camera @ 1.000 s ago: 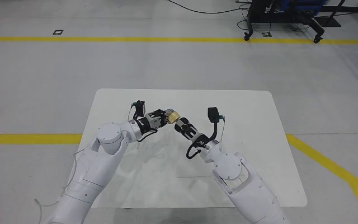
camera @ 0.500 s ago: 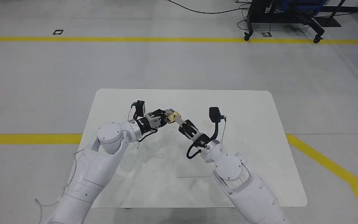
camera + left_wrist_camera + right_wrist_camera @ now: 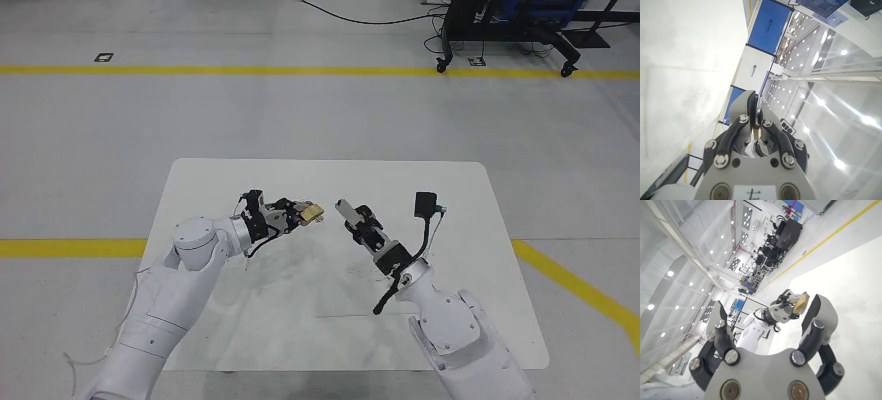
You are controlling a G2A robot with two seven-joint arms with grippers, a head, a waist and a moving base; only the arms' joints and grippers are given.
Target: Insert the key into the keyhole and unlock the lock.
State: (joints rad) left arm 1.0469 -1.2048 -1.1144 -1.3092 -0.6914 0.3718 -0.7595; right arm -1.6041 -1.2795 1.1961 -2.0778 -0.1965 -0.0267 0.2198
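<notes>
- My left hand (image 3: 300, 212): clamped on the brass lock (image 3: 313, 211), above the desk (image 3: 450, 300).
- My right hand (image 3: 348, 208): open, empty, near the lock.
- Care: I should hold the lock steady, keyhole unobstructed.

looks like an industrial robotics lab in a factory hall: smooth grey floor (image 3: 100, 130) with yellow lane lines (image 3: 300, 69), plain white table (image 3: 330, 180) as the test bench, black wheeled rack (image 3: 500, 38) and a loose cable (image 3: 340, 18) behind it. high white ceiling with rows of round lights (image 3: 670, 273), blue partition panels (image 3: 770, 24), cluttered equipment benches (image 3: 772, 247) further off
</notes>
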